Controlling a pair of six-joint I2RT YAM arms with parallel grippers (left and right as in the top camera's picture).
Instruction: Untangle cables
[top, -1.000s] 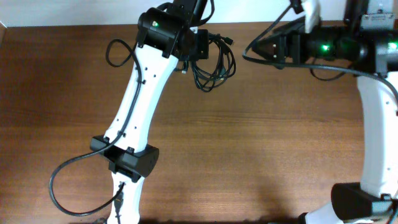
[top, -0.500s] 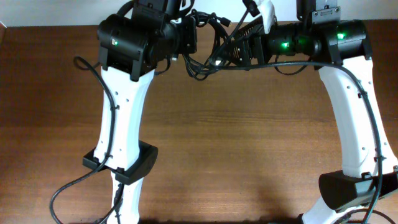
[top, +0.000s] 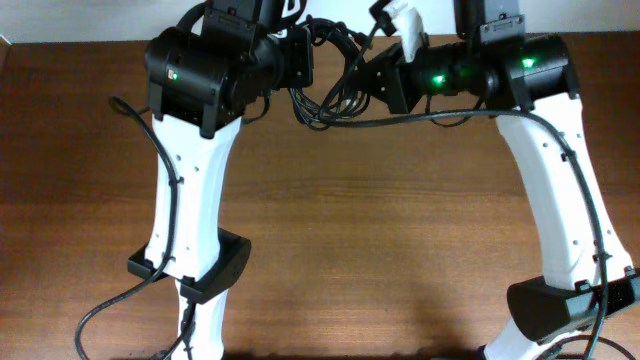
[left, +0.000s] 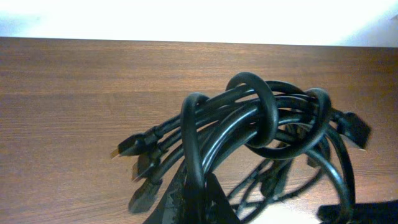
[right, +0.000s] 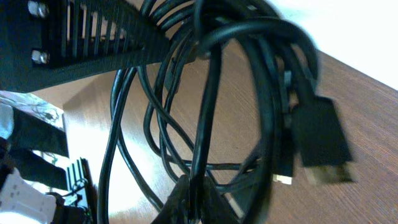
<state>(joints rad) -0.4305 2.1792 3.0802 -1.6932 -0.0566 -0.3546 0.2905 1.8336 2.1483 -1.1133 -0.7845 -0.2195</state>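
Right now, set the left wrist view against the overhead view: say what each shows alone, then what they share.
Left wrist only: two loops wound tightly round the cables, several plug ends fanning left, and the left gripper pinching one strand. Overhead only: green lights on the robot. Shared: the right gripper at the black tangle over the wooden table.

No legible text, brand, number or sign in any view. Pale plate atop right arm: too small, unreadable. Plug ends of cables: no marking made out.
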